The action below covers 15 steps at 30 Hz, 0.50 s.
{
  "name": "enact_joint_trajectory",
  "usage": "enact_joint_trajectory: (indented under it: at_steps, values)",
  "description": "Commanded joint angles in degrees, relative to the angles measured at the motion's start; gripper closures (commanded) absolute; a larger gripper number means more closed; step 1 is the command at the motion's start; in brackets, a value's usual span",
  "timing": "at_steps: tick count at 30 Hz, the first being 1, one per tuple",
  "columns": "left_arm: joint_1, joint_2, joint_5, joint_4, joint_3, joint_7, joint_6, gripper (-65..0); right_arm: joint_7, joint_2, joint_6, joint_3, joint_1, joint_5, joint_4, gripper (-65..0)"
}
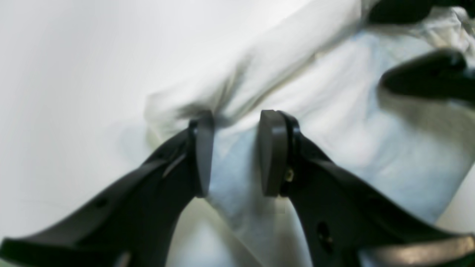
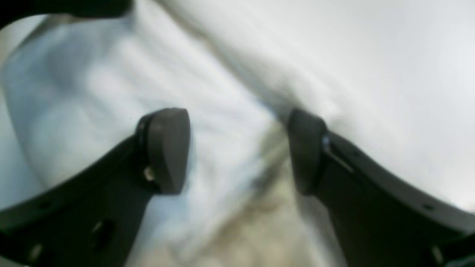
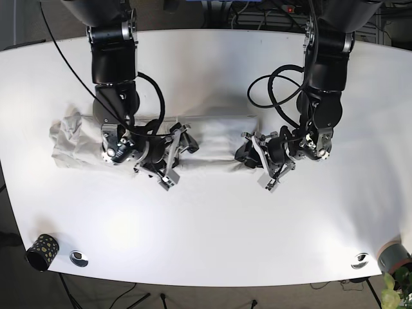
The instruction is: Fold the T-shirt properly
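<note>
The T-shirt (image 3: 215, 138) lies with its long axis across the tabletop (image 3: 212, 232); left hand (image 3: 252, 153), partly closed, and right hand (image 3: 175, 149), open and empty, flank its middle.

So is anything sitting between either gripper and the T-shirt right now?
Nothing visible. The left gripper is partly closed and the right gripper open, both directly over the T-shirt, with only cloth showing between their pads.

1. Base view looks straight down on the whole bench (image 3: 206, 244) from high up.
2. Each wrist view looks close along its end effector.
3. All share the shirt (image 3: 215, 138).
</note>
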Motion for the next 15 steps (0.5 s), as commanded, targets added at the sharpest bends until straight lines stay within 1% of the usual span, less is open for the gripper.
enact_joint_trajectory:
  at_steps: [1, 5, 10, 12, 14, 15]
  values:
    - [-0.8, -0.4, 0.8, -0.1, 0.0, 0.9, -0.1, -19.7, 1.0, 2.2, -0.07, 1.4, 1.6, 0.6, 1.3, -39.3]
    - [-0.7, -0.4, 0.8, 0.0, 0.0, 0.9, -0.1, -19.7, 1.0, 5.1, -0.07, 3.8, 1.6, 0.6, 1.3, -39.3]
    - [-0.7, -0.4, 0.4, 1.1, -0.5, 1.2, -0.1, -19.7, 0.1, 6.6, -0.07, 9.2, 1.8, 0.6, 2.8, -39.3]
    - [-0.7, -0.4, 0.4, 4.1, -1.2, 1.3, -0.1, -19.7, -2.5, 7.3, -0.07, 15.1, 1.9, 0.6, 4.8, -39.3]
    - [-0.5, -0.4, 0.4, 6.0, -2.0, 1.3, 0.0, -19.7, -4.2, 7.5, -0.07, 19.0, 2.0, 0.6, 5.3, -39.3]
    - [-0.5, -0.4, 0.4, 7.5, -2.8, 1.4, 0.1, -19.7, -5.4, 7.6, -0.07, 22.3, 2.2, 0.6, 5.5, -39.3]
